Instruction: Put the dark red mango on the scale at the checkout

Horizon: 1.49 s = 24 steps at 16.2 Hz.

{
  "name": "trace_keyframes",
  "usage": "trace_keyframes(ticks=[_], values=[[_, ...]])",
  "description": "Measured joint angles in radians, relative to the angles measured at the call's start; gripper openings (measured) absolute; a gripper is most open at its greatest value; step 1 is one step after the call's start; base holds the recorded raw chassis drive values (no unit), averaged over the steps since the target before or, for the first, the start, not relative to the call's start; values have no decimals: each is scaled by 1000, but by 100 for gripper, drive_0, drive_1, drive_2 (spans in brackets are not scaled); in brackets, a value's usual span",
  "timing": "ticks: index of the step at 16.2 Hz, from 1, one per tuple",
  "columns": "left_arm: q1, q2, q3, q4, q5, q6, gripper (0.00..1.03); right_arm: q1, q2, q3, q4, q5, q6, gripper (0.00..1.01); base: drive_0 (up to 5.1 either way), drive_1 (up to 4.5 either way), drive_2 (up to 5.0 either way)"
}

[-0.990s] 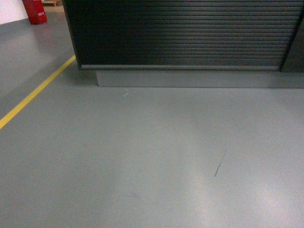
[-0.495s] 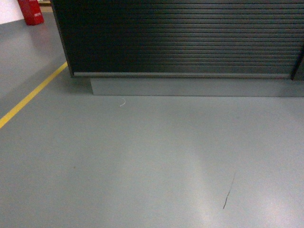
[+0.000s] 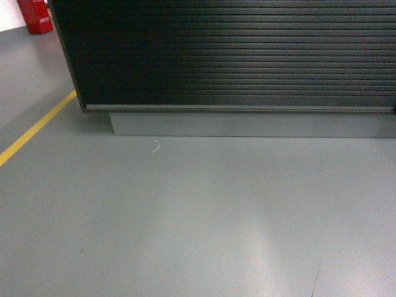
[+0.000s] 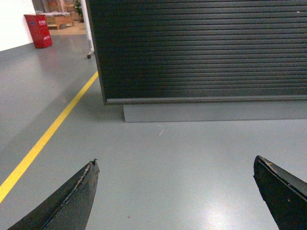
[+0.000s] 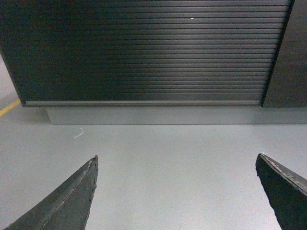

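Observation:
The checkout (image 3: 235, 55) fills the upper part of the head view as a black slatted front on a grey plinth (image 3: 247, 124). The same checkout front (image 4: 201, 48) shows ahead in the left wrist view, and the checkout front (image 5: 144, 48) in the right wrist view. Its top is out of view. The dark red mango and the scale are out of view. My left gripper (image 4: 175, 165) is open over bare grey floor, nothing between its fingers. My right gripper (image 5: 176, 160) is open too, also empty. Neither gripper shows in the head view.
A yellow floor line (image 3: 34, 130) runs diagonally at the left, also the yellow line (image 4: 48, 136). A red object (image 3: 34, 15) stands far left behind it. A small white scrap (image 3: 154, 147) lies on the grey floor before the plinth. A dark panel (image 5: 288, 52) adjoins the counter's right end.
The view has closed in on the checkout and shifted right: its slatted front looms larger and lower, the yellow line and red object slid left, the floor crack dropped toward the bottom edge.

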Motion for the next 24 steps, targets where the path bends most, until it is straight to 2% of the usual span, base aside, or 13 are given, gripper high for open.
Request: trace_keyframes(ticks=[24], values=[[0,0,0,1,0,0,98,0,0,0,-1,0,0,98,5,346,-335]])
